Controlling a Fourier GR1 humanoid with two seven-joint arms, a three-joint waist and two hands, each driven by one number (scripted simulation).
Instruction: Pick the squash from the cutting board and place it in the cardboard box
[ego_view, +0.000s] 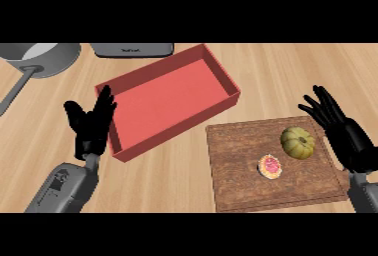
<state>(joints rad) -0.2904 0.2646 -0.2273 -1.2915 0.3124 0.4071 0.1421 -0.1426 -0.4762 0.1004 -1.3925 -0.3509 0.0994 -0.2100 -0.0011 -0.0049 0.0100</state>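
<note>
A green-yellow squash (297, 142) lies on the right part of the brown cutting board (244, 185). Up and left of the board stands a shallow red box (166, 100), with nothing in it. My right hand (343, 132) is open, fingers straight, just right of the squash over the board's right edge, not touching it. Beside the box's left corner, my left hand (90, 125) stays open with fingers pointing up.
A small round tart with red filling (271, 166) lies on the board below-left of the squash. A grey pot (40, 57) with a long handle sits at the top left. A grey appliance (133, 49) stands at the top edge behind the box.
</note>
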